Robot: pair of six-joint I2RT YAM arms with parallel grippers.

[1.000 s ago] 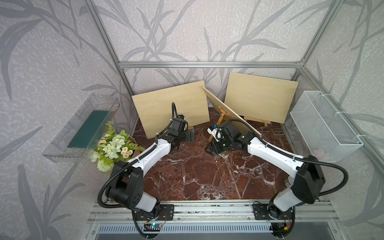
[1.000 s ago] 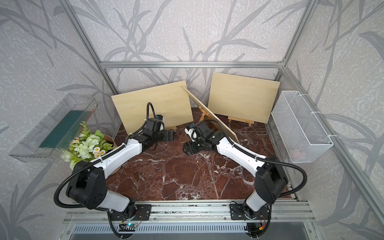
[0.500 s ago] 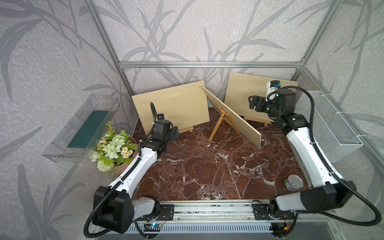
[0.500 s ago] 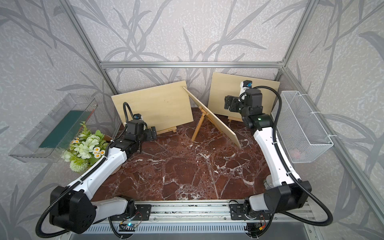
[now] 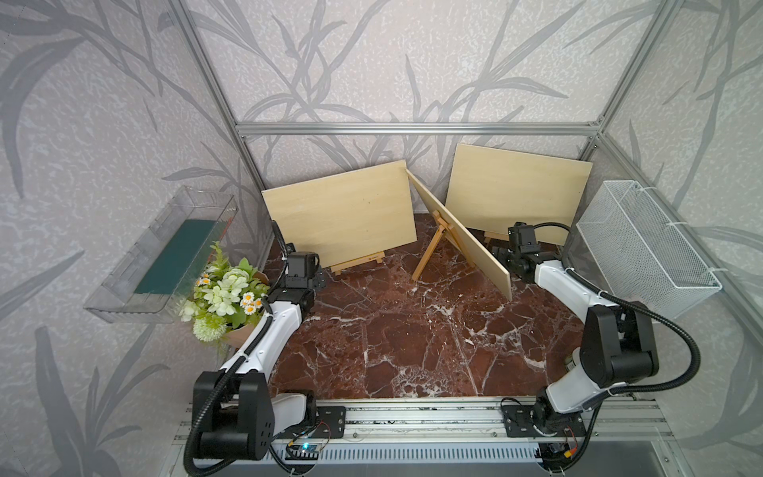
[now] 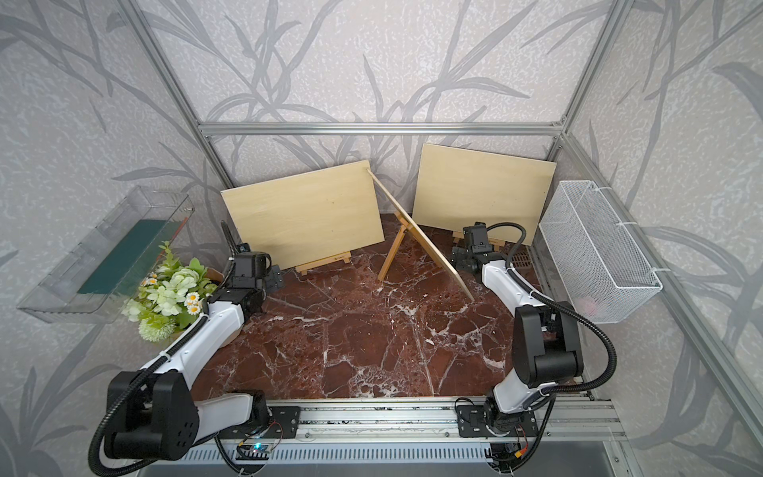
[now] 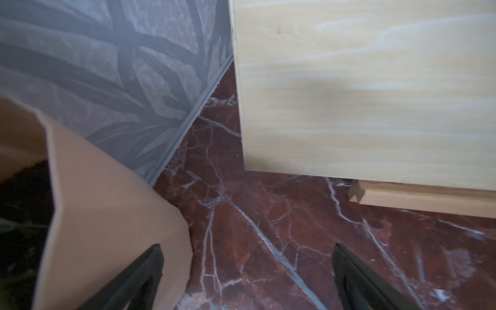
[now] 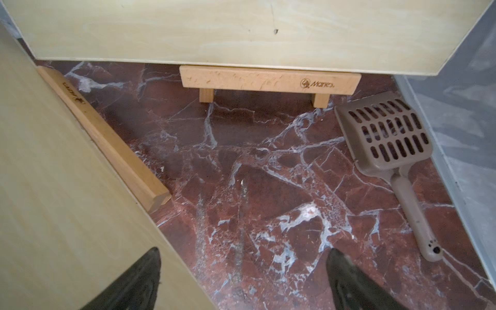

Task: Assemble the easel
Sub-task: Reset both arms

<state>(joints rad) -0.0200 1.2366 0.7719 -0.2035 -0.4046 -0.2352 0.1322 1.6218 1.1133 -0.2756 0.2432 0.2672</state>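
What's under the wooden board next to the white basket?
Under the board sits a little wooden ledge on two short legs, standing on the marble floor. Whatever is behind the board is covered, so it cannot be seen.

Easel [image 8: 268,80] mostly hidden behind board [image 8: 188,26] (ledge, feet show); pink item [image 6: 590,306] in basket [image 6: 578,231] unidentifiable.

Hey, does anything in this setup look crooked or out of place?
Yes. The middle board stands turned diagonally, nearly edge-on in both top views, while the left board and right board face forward. A brown slotted scoop also lies near the right board, unrelated to easels.
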